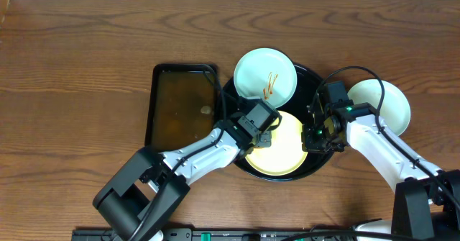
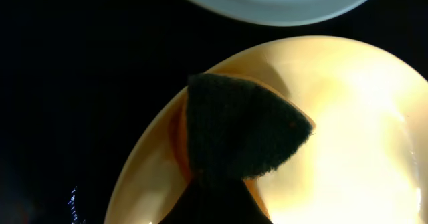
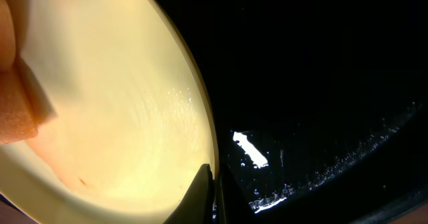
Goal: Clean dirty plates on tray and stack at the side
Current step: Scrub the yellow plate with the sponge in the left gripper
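A pale yellow plate (image 1: 284, 151) lies in the round black tray (image 1: 314, 79). My left gripper (image 1: 260, 129) is shut on a sponge (image 2: 234, 127) with a dark scouring face and an orange body, pressed on the yellow plate (image 2: 348, 130) near its left rim. My right gripper (image 1: 314, 134) is shut on the yellow plate's right rim (image 3: 210, 174); the sponge's orange edge (image 3: 17, 110) shows at the left of that view. A mint-blue plate (image 1: 264, 74) with orange sauce streaks leans on the tray's far rim. Another mint-blue plate (image 1: 384, 101) lies on the table right of the tray.
A rectangular black pan (image 1: 154, 101) with brownish water stands left of the tray, close to my left arm. The wooden table (image 1: 72, 68) extends to the left and back. The tray's wet black floor (image 3: 321, 83) lies right of the yellow plate.
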`<state>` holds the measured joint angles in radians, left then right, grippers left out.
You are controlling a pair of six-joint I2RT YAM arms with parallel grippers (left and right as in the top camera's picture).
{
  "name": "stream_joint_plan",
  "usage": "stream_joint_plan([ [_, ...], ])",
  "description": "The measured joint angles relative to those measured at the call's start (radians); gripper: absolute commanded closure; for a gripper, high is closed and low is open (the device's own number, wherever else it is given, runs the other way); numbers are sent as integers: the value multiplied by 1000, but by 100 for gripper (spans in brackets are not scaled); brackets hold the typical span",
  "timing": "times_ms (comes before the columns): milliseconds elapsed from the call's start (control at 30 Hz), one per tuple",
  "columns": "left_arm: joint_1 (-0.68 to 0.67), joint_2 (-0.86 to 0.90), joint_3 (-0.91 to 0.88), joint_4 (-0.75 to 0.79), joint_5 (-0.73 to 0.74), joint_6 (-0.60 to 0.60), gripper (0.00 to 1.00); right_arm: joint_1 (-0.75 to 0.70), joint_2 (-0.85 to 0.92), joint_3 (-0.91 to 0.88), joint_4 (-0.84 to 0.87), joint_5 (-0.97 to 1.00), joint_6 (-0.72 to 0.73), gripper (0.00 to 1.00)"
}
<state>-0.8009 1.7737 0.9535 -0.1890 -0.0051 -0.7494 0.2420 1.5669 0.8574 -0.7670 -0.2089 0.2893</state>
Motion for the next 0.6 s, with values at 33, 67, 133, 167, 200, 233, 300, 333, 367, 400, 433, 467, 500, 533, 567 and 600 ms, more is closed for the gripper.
stream_joint_plan([
  [33, 7, 0, 0, 8, 22, 17, 93, 0, 0, 0, -1, 0, 0, 99],
  [67, 10, 0, 0, 17, 49, 39, 93, 0, 0, 0, -2, 1, 0, 99],
  [133, 13, -5, 0, 32, 109, 76, 93, 0, 0, 0, -3, 1, 0, 99],
  [167, 12, -15, 0, 32, 131, 96, 93, 0, 0, 0, -3, 1, 0, 99],
  [200, 6, -37, 0, 34, 142, 118, 93, 0, 0, 0, -4, 1, 0, 99],
  [233, 3, -55, 0, 37, 142, 128, 93, 0, 0, 0, -4, 0, 0, 99],
  [300, -8, -99, 0, 63, 137, 169, 93, 0, 0, 0, -4, 1, 0, 99],
  [333, -11, -108, 1, 74, 134, 181, 93, 0, 0, 0, -4, 0, 0, 99],
  [367, -14, -110, 2, 86, 132, 198, 93, 0, 0, 0, -4, 0, 0, 99],
  [400, -14, -108, 2, 89, 130, 203, 93, 0, 0, 0, -4, 1, 0, 99],
  [433, -14, -101, 2, 89, 129, 209, 93, 0, 0, 0, -4, 0, 0, 99],
  [467, -14, -92, 2, 90, 129, 216, 92, 0, 0, 0, -4, 1, 0, 99],
  [500, -14, -80, 2, 90, 129, 218, 93, 0, 0, 0, -4, 0, 0, 99],
  [533, -14, -67, 2, 90, 130, 221, 93, 0, 0, 0, -4, 1, 0, 99],
  [567, -15, -50, 2, 91, 130, 224, 93, 0, 0, 0, -4, 1, 0, 99],
  [600, -18, -28, 2, 90, 130, 225, 93, 0, 0, 0, -4, 1, 0, 99],
])
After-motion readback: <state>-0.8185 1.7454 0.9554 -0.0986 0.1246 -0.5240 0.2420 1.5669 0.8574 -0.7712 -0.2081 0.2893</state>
